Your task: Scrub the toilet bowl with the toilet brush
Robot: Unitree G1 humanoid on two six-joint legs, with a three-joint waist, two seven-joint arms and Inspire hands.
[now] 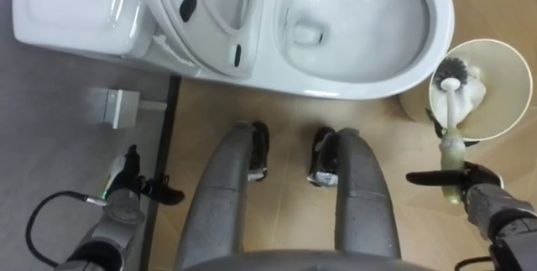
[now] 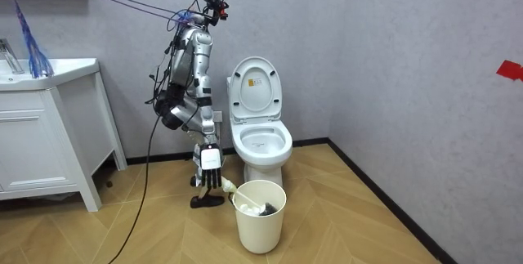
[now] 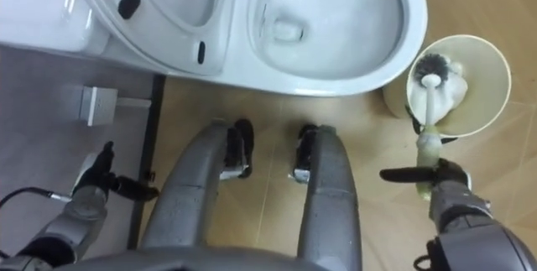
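**Brush held with its head down in the bin, next to the toilet**

The robot stands on the wooden floor [image 1: 285,112] beside the toilet [image 1: 432,19], leaning forward at the waist in the room view, with its head tipped down toward the bowl. The toilet is white, and its seat and lid [image 2: 253,84] are raised against the wall.

The toilet brush [image 1: 453,128] is off to the robot's right. Its head is inside a cream round bin [image 1: 508,74] that stands on the floor just beside the front of the bowl. The brush has a small round head of dark bristles, then a thin white stem, then a thicker pale, greenish handle. It runs nearly straight from the bin toward the robot, with the bristle end pointing away from the robot. Something pale and crumpled lies against the head inside the bin, though what it is cannot be made out.

The right hand [image 1: 478,191] grips the lower end of the handle. Its fingers are nearly straight and its thumb sticks out to the side. The hand is outside the bin, just short of its rim.

The left hand [image 1: 126,183] hangs at the robot's left side near the grey wall. Its fingers are loose and spread, and it holds nothing.

A white vanity counter [image 2: 49,76] stands well apart on the room view's left.
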